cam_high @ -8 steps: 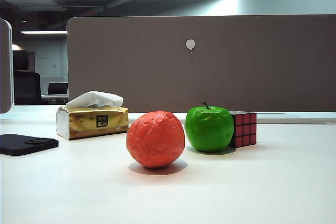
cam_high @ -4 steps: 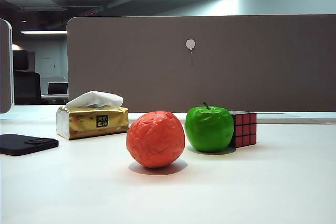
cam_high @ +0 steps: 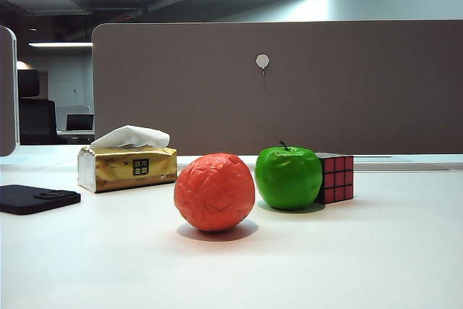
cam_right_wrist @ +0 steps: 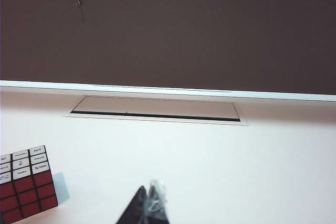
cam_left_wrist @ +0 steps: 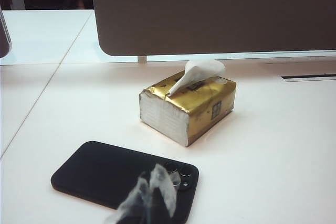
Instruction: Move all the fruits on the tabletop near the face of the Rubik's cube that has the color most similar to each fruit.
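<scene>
Exterior view: on the smooth white tabletop point(cam_high: 376, 251) the wrinkled orange-red ball point(cam_high: 214, 192) sits nearest the camera, just left of and in front of the glossy bright-green apple with a dark stem point(cam_high: 288, 177); the apple stands directly against the small black-gridded Rubik's cube point(cam_high: 336, 177), hiding its left side, while the cube's red-pink face point(cam_high: 338, 179) looks toward the camera with no fruit before it. Farther left lie a gold foil tissue box with a white tissue pulled up point(cam_high: 128, 166) and a flat black smartphone point(cam_high: 36, 198); a grey-brown partition panel point(cam_high: 289, 85) closes the rear. Neither of my arms appears here. Left wrist view: my left gripper point(cam_left_wrist: 149, 200) hangs above the camera end of the black smartphone point(cam_left_wrist: 123, 178), its taped fingertips drawn together with no visible gap and nothing between them; the gold tissue box point(cam_left_wrist: 189, 106) lies beyond. Right wrist view: my right gripper point(cam_right_wrist: 148, 207) hovers over bare tabletop, fingertips likewise pressed together and empty; the Rubik's cube point(cam_right_wrist: 25, 184) stands well apart to one side, showing a white top and red-pink side, and a recessed cable-tray slot point(cam_right_wrist: 157, 109) runs along the partition.
</scene>
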